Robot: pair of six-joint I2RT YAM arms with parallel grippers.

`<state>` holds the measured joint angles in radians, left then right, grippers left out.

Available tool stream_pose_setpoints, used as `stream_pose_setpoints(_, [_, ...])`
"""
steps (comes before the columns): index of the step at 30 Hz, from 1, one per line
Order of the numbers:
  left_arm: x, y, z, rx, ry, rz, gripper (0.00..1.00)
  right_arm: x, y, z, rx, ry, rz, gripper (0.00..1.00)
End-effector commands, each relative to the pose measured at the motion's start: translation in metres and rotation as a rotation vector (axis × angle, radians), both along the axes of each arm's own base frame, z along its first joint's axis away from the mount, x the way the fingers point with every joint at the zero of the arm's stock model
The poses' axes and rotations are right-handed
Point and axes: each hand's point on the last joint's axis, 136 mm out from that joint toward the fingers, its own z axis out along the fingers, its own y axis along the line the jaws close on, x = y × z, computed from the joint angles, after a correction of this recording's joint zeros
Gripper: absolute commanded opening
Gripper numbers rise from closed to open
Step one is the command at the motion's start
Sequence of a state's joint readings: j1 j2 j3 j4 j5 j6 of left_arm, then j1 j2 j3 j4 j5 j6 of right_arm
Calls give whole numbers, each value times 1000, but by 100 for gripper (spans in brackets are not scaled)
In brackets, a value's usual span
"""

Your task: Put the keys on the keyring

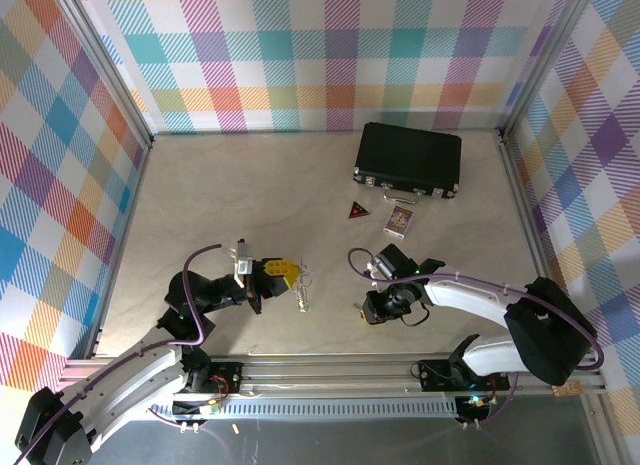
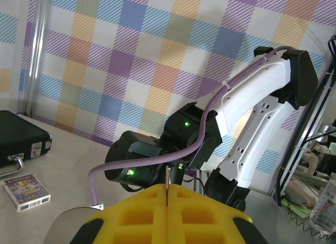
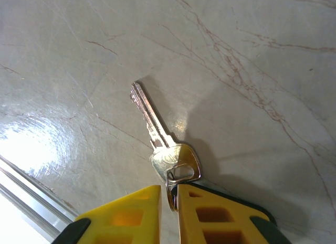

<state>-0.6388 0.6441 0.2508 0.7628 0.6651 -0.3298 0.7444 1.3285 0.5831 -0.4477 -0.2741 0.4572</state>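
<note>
Key (image 3: 157, 136) (silver) at tips of still-open right fingers (image 3: 126, 212), arm stretched low — left fingers (image 2: 142, 212) clench keyring (image 1: 303, 293).

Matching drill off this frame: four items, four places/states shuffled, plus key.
Items
1. black case
2. card pack
3. key
4. left gripper

Places/states
A. lying on the table, head at the tips of the still-open right gripper
B. shut, a thin metal sliver between its fingers
C. far side of the table, right of middle
D. just on the arms' side of the case, beside the red triangle

Pairs: 1-C, 2-D, 3-A, 4-B
</note>
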Motion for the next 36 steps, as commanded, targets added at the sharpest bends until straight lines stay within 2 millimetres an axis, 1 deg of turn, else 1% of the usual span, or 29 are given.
stream_pose_setpoints(1, [-5,5,15,-43,-55,-3,0,-1,-1,-5,-2,6,13,16])
stream_pose_setpoints(7, [-5,5,15,-41,-56,1,0,0,-1,-5,-5,1,16,15])
stream_pose_setpoints(11, [-5,5,15,-39,-56,2,0,1,-1,-4,-2,-9,19,10])
stream_pose_setpoints(13, [-5,5,15,-37,-55,2,0,2,0,-1,8,-21,22,8])
stream_pose_setpoints(16, [-5,4,14,-31,-57,-3,0,4,5,11,53,-62,54,3])
stream_pose_setpoints(19, [-7,2,14,-19,-66,-20,0,5,20,40,160,-160,124,0])
stream_pose_setpoints(24, [-12,-2,14,-4,-79,-64,0,-1,45,111,339,-387,324,0])
stream_pose_setpoints(28, [-11,-7,14,11,-71,-88,0,-11,60,165,436,-503,509,0])
stream_pose_setpoints(33, [-9,-10,16,52,-74,-81,0,-20,78,218,541,-620,714,0])
stream_pose_setpoints(36, [-8,-14,14,102,-74,-77,0,-22,84,241,566,-668,799,0])
